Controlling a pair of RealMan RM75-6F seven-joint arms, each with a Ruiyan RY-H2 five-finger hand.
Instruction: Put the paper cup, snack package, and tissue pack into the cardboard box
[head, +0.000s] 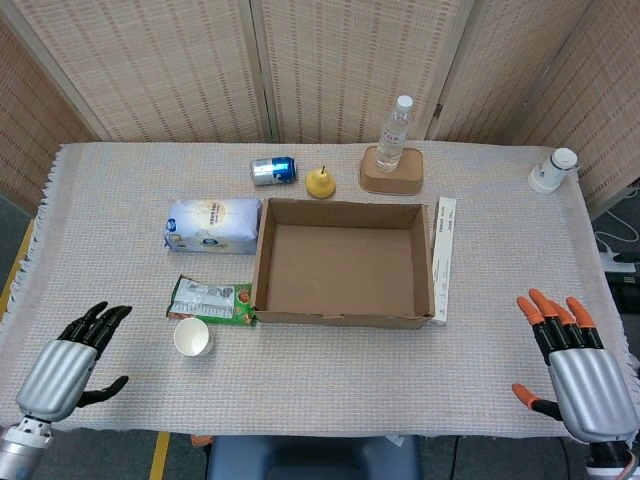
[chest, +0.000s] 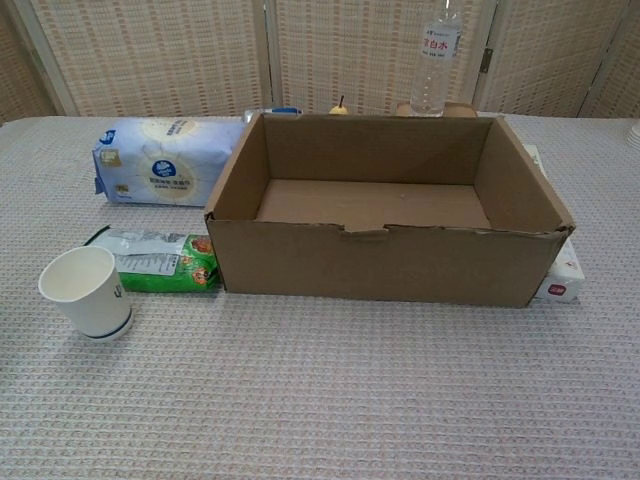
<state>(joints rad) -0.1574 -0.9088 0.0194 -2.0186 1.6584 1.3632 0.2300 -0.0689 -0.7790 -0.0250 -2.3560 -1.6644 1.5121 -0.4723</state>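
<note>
Your left hand (head: 68, 368) sits lower left and your right hand (head: 575, 365) lower right, both empty with fingers spread. The box (head: 343, 262) lies mid-frame, empty. Left of it sit the tissues (head: 212, 224), snack (head: 211, 300) and upright cup (head: 193, 337).

Water bottle (chest: 436, 58) label — red "白水"

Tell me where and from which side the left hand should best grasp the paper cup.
Probably around the side wall of the paper cup, below its rim. It stands upright, mouth up. The left hand could come from the left or near side, since the snack package lies close behind and to its right.
</note>
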